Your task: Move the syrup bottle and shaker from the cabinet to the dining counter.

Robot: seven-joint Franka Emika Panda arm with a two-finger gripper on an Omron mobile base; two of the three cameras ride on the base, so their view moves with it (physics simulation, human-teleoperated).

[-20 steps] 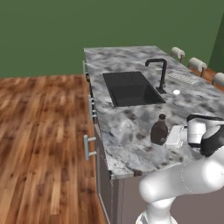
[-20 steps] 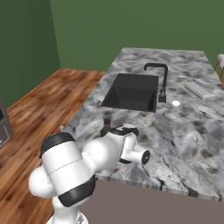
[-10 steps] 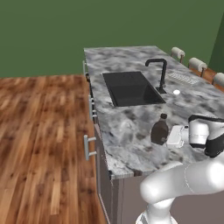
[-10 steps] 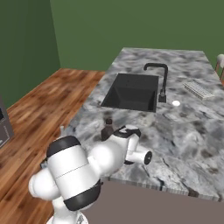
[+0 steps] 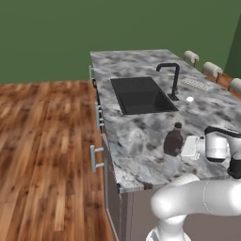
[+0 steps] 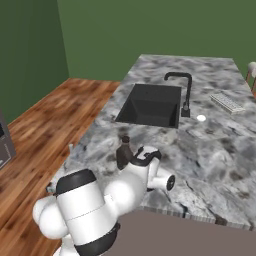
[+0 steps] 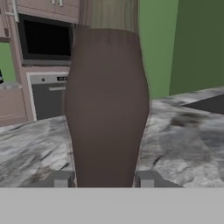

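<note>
- Near edge of the marbled tabletop (image 5: pixel 141 141): white arm reaching in low from the base, claw (image 7: pixel 104 178) level with the lower body of the syrup bottle (image 5: pixel 173 140).
- Claw fingertips (image 7: pixel 61 178) seen on either side of the bottle's base in the hand view, pressed close to its flanks; clamped on the bottle by the look of it, though contact itself too tight to read.
- Bottle standing upright on the stone, just short of the sink (image 5: pixel 141 94) and near the front edge; judged to be the set-down spot, picked as the closest open patch of the dining island reachable from the base.
- Sideways grasp around the wide belly, likely chosen to keep the bottle vertical and the narrow neck free.
- Bottle itself: dark brown, broad body tapering to a slim neck and dark cap; close up in the hand view, a smooth brown swell with a paler band above.
- Farther along: black basin sunk into the top, black faucet (image 5: pixel 172 79) arched at its right rim, a pale flat item (image 5: pixel 196 84) and stools (image 5: pixel 212 69) at the far right edge.
- Beyond the island: wooden floor (image 5: pixel 42 141) to the left, green wall at the back.
- Judged stage: bottle delivered or about to be released; shaker part of the job not yet done.
</note>
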